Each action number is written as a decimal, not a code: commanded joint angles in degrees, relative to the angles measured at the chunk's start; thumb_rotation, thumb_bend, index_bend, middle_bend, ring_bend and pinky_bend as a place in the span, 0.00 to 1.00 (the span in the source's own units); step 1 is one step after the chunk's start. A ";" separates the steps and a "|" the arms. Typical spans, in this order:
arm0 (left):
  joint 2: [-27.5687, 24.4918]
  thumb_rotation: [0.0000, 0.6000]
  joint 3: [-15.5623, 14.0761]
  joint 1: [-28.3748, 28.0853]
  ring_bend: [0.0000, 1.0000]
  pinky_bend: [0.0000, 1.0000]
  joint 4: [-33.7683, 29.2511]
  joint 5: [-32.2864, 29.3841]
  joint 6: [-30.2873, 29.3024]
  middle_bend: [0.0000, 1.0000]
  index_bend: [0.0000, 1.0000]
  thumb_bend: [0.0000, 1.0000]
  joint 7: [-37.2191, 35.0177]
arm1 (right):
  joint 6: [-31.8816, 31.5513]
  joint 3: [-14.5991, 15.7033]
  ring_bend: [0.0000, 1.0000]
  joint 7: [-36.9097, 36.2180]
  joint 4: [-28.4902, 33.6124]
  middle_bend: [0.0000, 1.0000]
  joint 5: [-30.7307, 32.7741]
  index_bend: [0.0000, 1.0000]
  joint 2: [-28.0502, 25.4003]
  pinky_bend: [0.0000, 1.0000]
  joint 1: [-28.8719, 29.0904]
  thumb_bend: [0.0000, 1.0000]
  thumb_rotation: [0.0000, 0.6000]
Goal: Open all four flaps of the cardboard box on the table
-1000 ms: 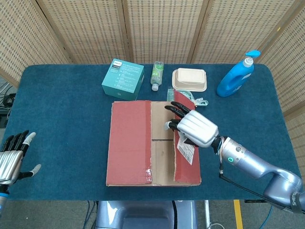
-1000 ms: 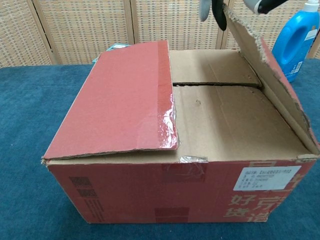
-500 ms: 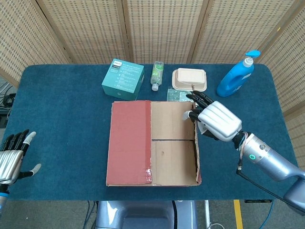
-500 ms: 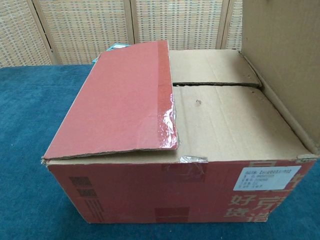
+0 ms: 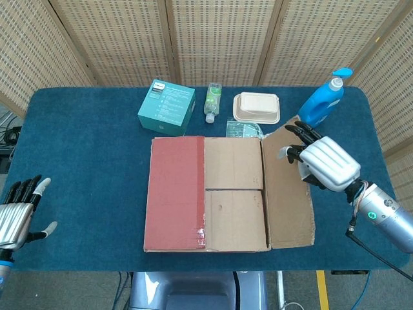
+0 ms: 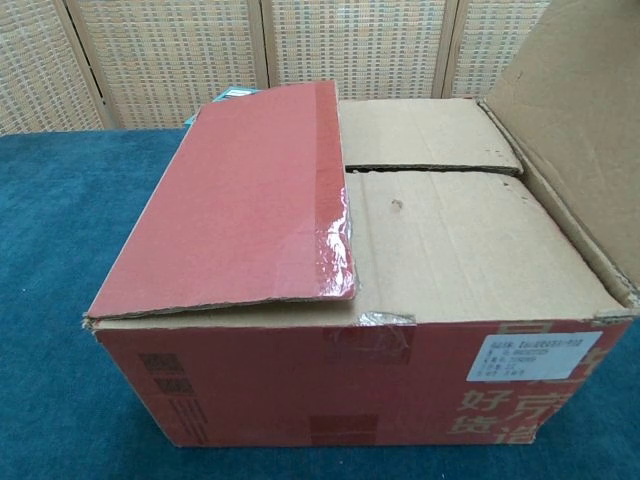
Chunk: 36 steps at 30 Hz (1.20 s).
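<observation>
The red cardboard box (image 5: 206, 242) (image 6: 300, 390) sits mid-table. Its left flap (image 5: 175, 190) (image 6: 250, 195) lies flat and closed. The right flap (image 5: 287, 194) (image 6: 580, 110) is swung outward past upright, its brown inside showing. Two inner flaps (image 5: 233, 194) (image 6: 440, 220) lie shut, meeting at a seam. My right hand (image 5: 322, 161) is at the right flap's far outer edge, fingers touching the cardboard; whether it grips is unclear. It is outside the chest view. My left hand (image 5: 16, 213) hangs off the table's left front corner, fingers apart, holding nothing.
Behind the box stand a teal carton (image 5: 166, 106), a small bottle (image 5: 212, 101), a beige lunch container (image 5: 257, 108) and a blue detergent bottle (image 5: 319, 102). A small packet (image 5: 244, 128) lies just behind the box. Blue cloth covers the table (image 5: 84, 161).
The right hand swept rightward, carrying the right flap from half-raised over the box to folded outward. The left hand stayed still.
</observation>
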State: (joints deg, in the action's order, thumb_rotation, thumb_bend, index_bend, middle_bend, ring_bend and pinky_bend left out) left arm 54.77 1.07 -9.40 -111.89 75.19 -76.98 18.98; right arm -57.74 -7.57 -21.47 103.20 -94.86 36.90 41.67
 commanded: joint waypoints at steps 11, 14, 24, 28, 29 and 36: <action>-3.24 0.87 0.84 -2.67 0.00 0.00 -1.67 4.11 2.10 0.00 0.00 0.27 -1.35 | -2.45 0.81 0.05 -3.62 -2.69 0.43 -0.30 0.35 0.55 0.00 -3.28 1.00 1.00; -4.60 0.86 0.98 -3.87 0.00 0.00 -2.22 5.50 3.88 0.00 0.00 0.27 -3.23 | -3.38 0.96 0.03 -3.94 -2.95 0.38 0.28 0.33 0.99 0.00 -4.31 1.00 1.00; -8.29 0.86 3.37 -11.34 0.00 0.00 -0.60 13.67 10.89 0.00 0.00 0.51 -11.24 | -7.38 2.44 0.00 -1.64 -4.82 0.13 3.98 0.13 5.27 0.00 -9.77 1.00 1.00; -9.22 0.87 4.53 -15.71 0.00 0.00 1.06 17.57 14.47 0.00 0.00 0.65 -15.93 | -9.60 2.90 0.00 1.60 -4.95 0.07 5.83 0.08 7.42 0.00 -12.49 1.00 1.00; -9.49 0.87 4.73 -16.77 0.00 0.00 1.24 18.28 15.50 0.00 0.00 0.68 -16.83 | -10.02 2.98 0.00 2.21 -4.93 0.06 6.25 0.07 7.87 0.00 -13.05 1.00 1.00; -10.49 0.87 6.39 -25.69 0.00 0.00 2.43 22.34 24.00 0.00 0.00 0.83 -24.82 | -12.80 3.34 0.00 8.27 -4.56 0.01 9.50 0.02 10.49 0.00 -16.84 1.00 1.00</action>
State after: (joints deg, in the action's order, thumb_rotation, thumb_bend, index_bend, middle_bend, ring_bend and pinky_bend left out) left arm 44.71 6.65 -32.49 -110.18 96.10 -55.52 -3.30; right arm -69.72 -4.40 -14.54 98.40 -86.36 46.61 25.88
